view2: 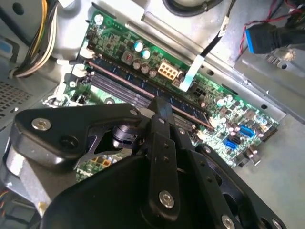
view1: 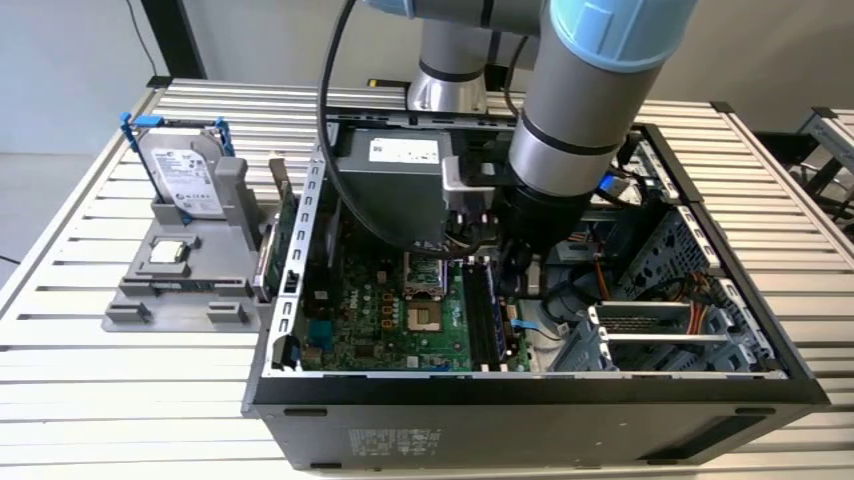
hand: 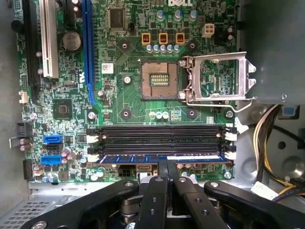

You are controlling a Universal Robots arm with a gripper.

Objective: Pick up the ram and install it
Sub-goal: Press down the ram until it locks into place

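The ram (hand: 128,158) is a long dark stick standing on edge in the memory slot nearest my fingers, on the green motherboard (hand: 119,95). In the second wrist view the ram (view2: 119,76) runs along the same slot, beside the empty black slots. My gripper (hand: 168,163) is down inside the computer case (view1: 534,390), and its two black fingers (hand: 163,174) are closed together on the stick's top edge near its middle. In the exterior view the gripper (view1: 514,275) hangs low over the slots at the board's right side.
The open processor socket (hand: 159,78) and its raised metal frame (hand: 217,78) lie beyond the slots. Cable bundles (hand: 271,138) and the drive cage (view1: 667,320) crowd one side. Outside the case, on the exterior view's left, a grey stand (view1: 180,280) holds a hard drive (view1: 184,175).
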